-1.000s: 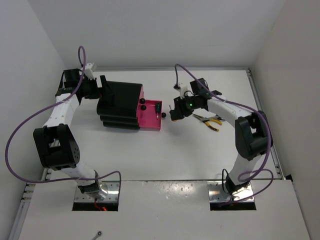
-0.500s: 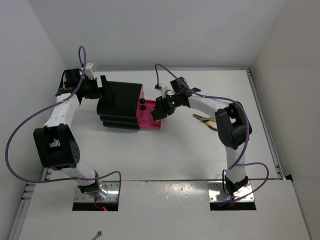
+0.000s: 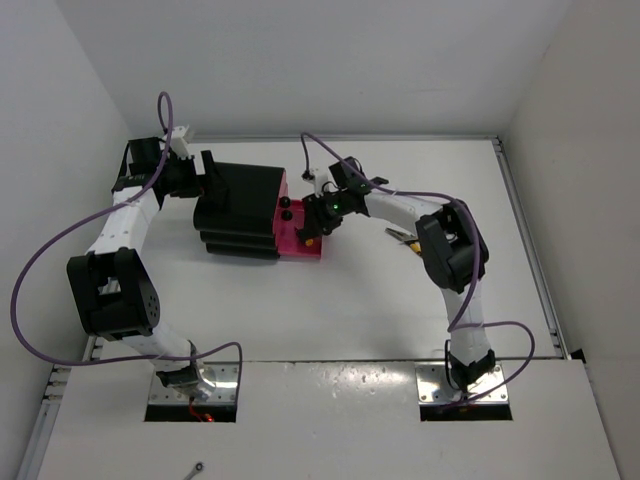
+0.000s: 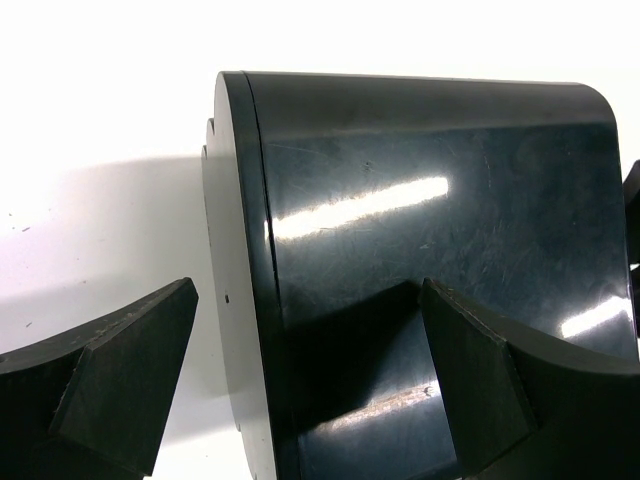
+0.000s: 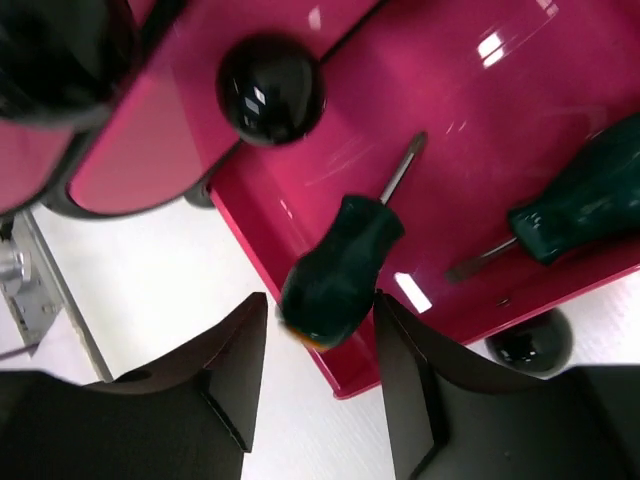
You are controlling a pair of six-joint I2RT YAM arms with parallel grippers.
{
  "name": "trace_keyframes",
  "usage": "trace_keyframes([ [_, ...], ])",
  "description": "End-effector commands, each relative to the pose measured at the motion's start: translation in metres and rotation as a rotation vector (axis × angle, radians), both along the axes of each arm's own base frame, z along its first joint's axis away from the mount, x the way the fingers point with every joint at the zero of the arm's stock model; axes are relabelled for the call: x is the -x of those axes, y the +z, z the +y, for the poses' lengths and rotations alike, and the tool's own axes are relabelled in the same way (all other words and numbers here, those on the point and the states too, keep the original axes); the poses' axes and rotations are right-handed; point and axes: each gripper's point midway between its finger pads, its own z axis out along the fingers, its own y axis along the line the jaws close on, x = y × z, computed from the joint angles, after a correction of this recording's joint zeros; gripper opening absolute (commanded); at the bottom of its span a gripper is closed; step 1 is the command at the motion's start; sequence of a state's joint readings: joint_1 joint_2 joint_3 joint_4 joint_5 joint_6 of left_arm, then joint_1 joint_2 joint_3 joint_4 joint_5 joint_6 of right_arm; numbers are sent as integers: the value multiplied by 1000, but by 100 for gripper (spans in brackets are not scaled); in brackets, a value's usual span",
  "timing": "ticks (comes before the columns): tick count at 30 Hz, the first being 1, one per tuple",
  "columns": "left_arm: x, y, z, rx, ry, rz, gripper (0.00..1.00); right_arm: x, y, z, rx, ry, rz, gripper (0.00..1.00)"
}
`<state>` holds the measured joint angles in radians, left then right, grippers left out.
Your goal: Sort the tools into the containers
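Spillage is the risk: the stubby green-handled screwdriver [image 5: 345,265] points tip-down into the open magenta-pink plastic drawer [image 5: 480,130], but its butt is just inside the rim between the parted, released jaws of the right tool [image 5: 320,308] — it could roll out onto the white tabletop [image 5: 150,270]. Left tool [image 4: 308,295], spread wide astride the glossy black cabinet [image 4: 430,180], grasps nothing — a knock could shift it.

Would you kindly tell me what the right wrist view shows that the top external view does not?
Only the right wrist view: two green-handled screwdrivers, one lying in the drawer, the other between the right gripper's fingers. Only the top external view: the whole black cabinet, the left gripper at its back, the yellow-handled pliers on the table. Both: the open pink drawer and black knobs.
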<state>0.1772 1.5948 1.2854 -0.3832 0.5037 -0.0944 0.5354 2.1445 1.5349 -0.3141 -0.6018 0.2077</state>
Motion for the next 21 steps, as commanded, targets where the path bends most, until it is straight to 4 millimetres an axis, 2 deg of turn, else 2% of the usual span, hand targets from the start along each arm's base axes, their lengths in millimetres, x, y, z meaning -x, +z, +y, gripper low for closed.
trace_keyframes([
  [1,20,-40,3,-54,6,132,100,-29,39,15,-53,-27,-122,48],
  [2,20,-40,3,-54,6,132,100,-32,44,17,-61,-27,-133,57],
  [5,20,-40,3,-54,6,132,100,-34,64,10,-94,-36,-141,78],
  [6,20,-40,3,-54,6,132,100,-37,81,5,-129,-32,-153,79],
  [8,20,-40,3,-54,6,132,100,-32,99,0,-181,-26,-131,79],
  [9,20,-40,3,-54,6,132,100,-35,104,-9,-197,-61,-103,74],
  [10,20,-40,3,-54,6,132,100,-27,110,-15,-236,-53,-73,71],
  [12,20,-40,-1,-54,-4,132,100,-22,111,-27,-297,-64,-11,68],
  [13,20,-40,-1,-61,-9,129,100,-19,97,-44,-315,-118,86,68],
  [14,20,-39,-3,-52,-18,127,100,-15,102,-47,-382,-84,110,65],
  [16,20,-39,-5,-45,-26,126,100,-13,86,-67,-417,-134,247,63],
  [17,20,-42,-4,-43,-26,135,100,-10,88,-69,-473,-96,278,61],
  [18,20,-42,-8,-44,-35,135,100,-8,74,-77,-488,-138,388,58],
  [21,20,-42,-8,-51,-41,131,100,-8,61,-79,-522,-146,467,56],
])
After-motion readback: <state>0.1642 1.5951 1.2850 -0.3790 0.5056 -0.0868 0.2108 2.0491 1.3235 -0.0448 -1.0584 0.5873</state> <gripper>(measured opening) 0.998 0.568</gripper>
